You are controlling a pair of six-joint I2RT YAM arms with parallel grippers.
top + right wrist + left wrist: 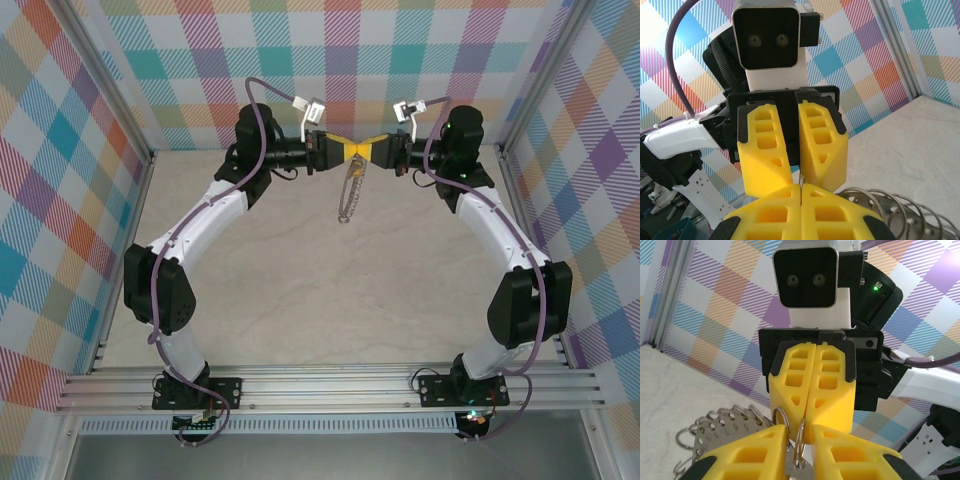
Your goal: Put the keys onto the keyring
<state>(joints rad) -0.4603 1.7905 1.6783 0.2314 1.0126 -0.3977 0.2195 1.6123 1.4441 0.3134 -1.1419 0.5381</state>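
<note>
Keyring hangs under touching tips | left tool still closing, right tool clenched on it

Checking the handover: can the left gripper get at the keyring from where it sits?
Probably yes. The left gripper is tip to tip with the shut right gripper. A loop of the keyring stands in the narrow gap between the left fingers, and nothing lies between.

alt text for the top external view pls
Two white-and-black robot arms curve inward over a beige table, the left gripper and right gripper meeting tip to tip at the far end. A silvery keyring hangs from where they meet.
</note>
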